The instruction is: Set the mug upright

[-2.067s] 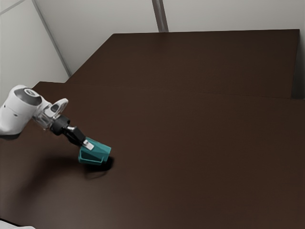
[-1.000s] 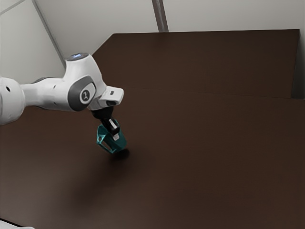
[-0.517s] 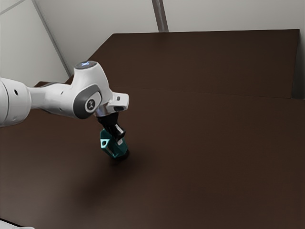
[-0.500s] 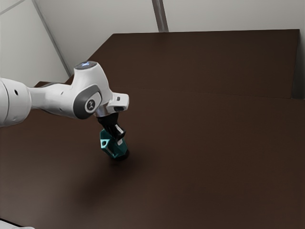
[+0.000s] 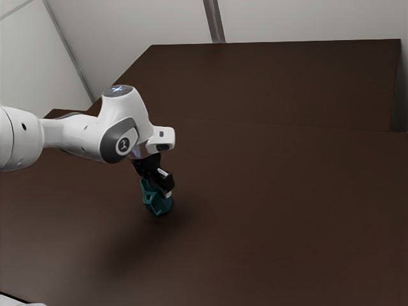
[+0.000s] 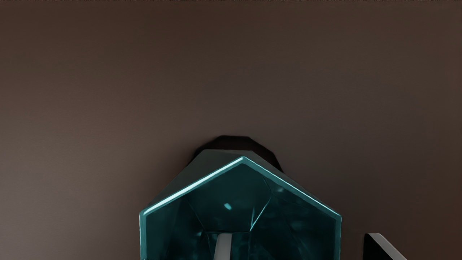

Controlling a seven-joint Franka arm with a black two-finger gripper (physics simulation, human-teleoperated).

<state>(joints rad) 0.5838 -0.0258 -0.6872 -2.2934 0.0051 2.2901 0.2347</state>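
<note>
There is one blue-green mug [image 5: 157, 206], left of the middle of the outside picture. There is one big white arm [image 5: 81, 132], coming from the left side. It has one black gripper [image 5: 169, 189] with two fingers [image 6: 388, 249], seen low in the wrist picture. The brown table [image 5: 287, 210] has two flat parts, one behind the other. One gray strip [image 5: 215, 22] goes up the wall [image 5: 306, 19] at the top.
</note>
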